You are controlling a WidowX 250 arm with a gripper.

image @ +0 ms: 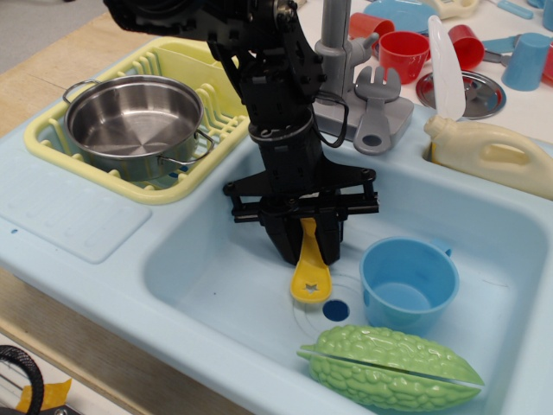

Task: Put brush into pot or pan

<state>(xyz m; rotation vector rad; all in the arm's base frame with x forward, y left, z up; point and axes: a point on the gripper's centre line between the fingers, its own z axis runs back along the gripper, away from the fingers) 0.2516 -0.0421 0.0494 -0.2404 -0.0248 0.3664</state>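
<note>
While reaching down into sink basin [216, 277], black gripper [308, 242] fingers pressed together on brush [309, 270], pinching its upper part. Bristles hidden behind fingers; yellow handle with star hole hangs toward 6 o'clock, end near drain [336, 309]. Steel pot [134, 121] sits in yellow dish rack [186, 69] at 10 o'clock from gripper, well apart. Blue cup [408, 284] at 3 o'clock from handle end. Green gourd [393, 367] at 5 o'clock.

Single close, high front view, angled down over the sink [216, 285] toward the faucet [335, 52].
</note>
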